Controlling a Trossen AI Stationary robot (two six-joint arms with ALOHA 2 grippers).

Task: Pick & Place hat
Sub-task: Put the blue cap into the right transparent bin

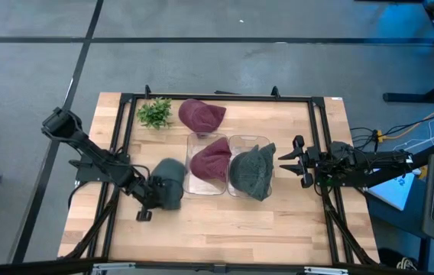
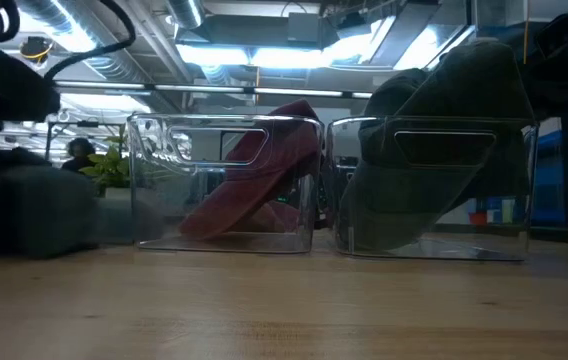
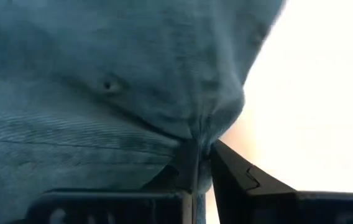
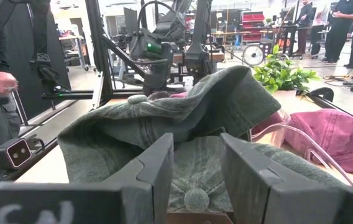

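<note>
Left gripper (image 1: pixel 158 192) clamped on grey hat (image 1: pixel 168 182), beside the bins; right gripper (image 1: pixel 292 160) spread open near green hat (image 1: pixel 252 171).

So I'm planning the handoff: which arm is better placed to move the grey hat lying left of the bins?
Left. Its gripper is shut on the grey hat; the right gripper is open past the green hat.

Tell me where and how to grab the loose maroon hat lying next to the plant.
Grip the maroon hat by its edge nearest the bins, pinching a fold of fabric from above. It sits domed on the table, crown up. The plant crowds its left side; the right side looks free. The right claw, open, seems better placed, since the left claw is shut on a grey hat.
</note>
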